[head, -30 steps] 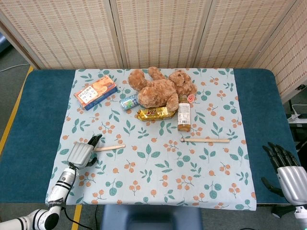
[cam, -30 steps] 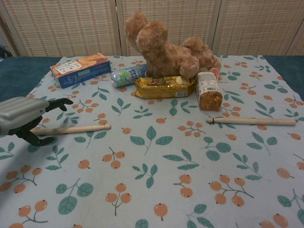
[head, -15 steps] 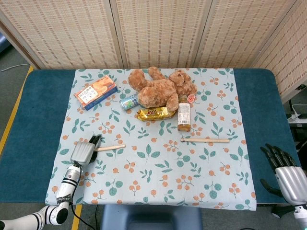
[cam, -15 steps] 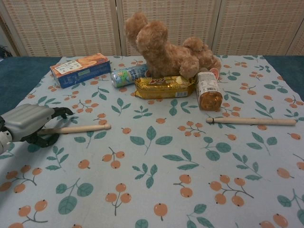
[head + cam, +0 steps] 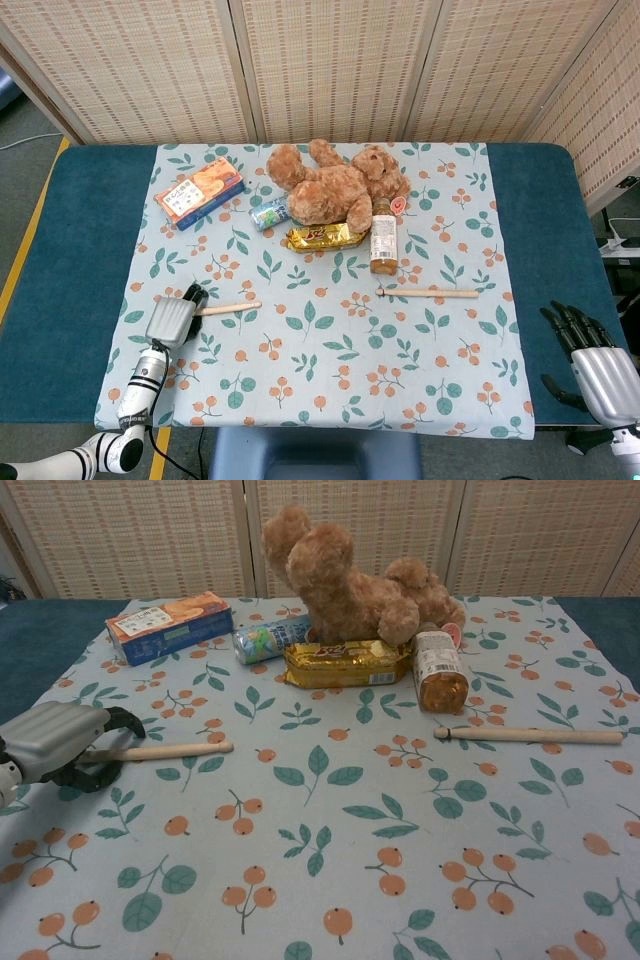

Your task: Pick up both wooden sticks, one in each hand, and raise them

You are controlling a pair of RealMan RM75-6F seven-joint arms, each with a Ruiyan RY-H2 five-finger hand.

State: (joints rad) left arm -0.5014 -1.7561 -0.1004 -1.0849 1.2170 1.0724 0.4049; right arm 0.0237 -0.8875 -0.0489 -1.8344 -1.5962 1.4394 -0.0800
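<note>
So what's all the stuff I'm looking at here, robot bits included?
wooden sticks: 2, pale wood; left stick lies at the left hand, right stick lies alone on the cloth's right side
teddy bear: 1, brown, lying at the cloth's far middle
box: 1, orange and blue, far left
can: 1, pale green and blue, on its side left of the bear
packet: 1, gold, in front of the bear
bottle: 1, amber with white label, lying right of the packet
tablecloth: 1, pale blue with leaves and orange fruit
left hand: grey and black, fingers curled around the left stick's end
right hand: grey and black, open, off the cloth's right edge
</note>
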